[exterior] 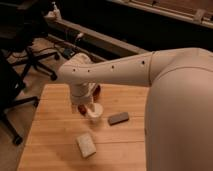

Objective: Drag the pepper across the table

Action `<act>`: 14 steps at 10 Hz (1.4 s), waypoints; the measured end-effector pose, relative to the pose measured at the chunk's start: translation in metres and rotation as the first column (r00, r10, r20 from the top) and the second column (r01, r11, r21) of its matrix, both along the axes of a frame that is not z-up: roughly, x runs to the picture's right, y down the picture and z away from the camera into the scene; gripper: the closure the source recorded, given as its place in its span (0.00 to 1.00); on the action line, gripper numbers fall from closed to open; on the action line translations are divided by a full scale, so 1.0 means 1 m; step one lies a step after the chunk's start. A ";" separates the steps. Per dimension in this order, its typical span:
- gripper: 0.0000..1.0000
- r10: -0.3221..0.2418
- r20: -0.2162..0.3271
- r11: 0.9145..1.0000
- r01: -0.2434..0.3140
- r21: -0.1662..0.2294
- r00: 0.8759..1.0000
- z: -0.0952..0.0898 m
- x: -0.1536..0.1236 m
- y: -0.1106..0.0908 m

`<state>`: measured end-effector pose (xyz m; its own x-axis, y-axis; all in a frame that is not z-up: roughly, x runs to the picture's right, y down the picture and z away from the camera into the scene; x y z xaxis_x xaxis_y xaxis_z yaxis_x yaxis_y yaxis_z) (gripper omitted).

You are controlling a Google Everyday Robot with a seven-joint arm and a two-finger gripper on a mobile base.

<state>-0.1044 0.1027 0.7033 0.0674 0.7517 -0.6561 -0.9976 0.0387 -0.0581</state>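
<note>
The pepper (80, 107) shows as a small dark red sliver on the light wooden table (55, 130), mostly hidden under my wrist. My gripper (86, 104) points down right above it, at the end of the white arm that reaches in from the right. A white cup (95, 113) stands just right of the gripper, well below its fingers.
A rounder reddish-brown object (96, 90) sits behind the wrist. A dark grey flat block (118, 118) lies right of the cup. A pale beige block (86, 145) lies near the front edge. Office chairs (30, 55) stand to the left of the table.
</note>
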 end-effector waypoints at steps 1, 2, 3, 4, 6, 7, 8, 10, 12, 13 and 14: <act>0.35 0.000 0.000 1.000 0.000 0.000 1.000 0.000 0.000 0.000; 0.35 0.001 0.000 1.000 -0.001 -0.001 1.000 0.000 0.000 0.000; 0.35 0.000 0.000 1.000 0.000 0.000 1.000 0.000 0.000 0.000; 0.35 0.000 0.000 1.000 0.000 0.000 1.000 0.000 0.000 0.000; 0.35 -0.006 0.020 1.000 0.005 0.019 1.000 0.000 -0.003 -0.003; 0.35 -0.016 0.026 0.999 0.015 0.036 1.000 0.001 -0.003 -0.006; 0.35 -0.114 0.040 0.982 0.107 0.158 0.993 0.015 -0.001 -0.038; 0.35 -0.204 0.059 0.955 0.185 0.232 0.977 0.024 -0.006 -0.055; 0.35 -0.280 0.101 0.929 0.243 0.279 0.955 0.040 -0.022 -0.063; 0.35 -0.303 0.128 0.922 0.256 0.292 0.944 0.048 -0.028 -0.064; 0.35 -0.320 0.151 0.916 0.265 0.302 0.935 0.056 -0.032 -0.063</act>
<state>-0.1365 0.0397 0.7590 0.4162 0.8258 -0.3805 -0.9091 0.3690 -0.1934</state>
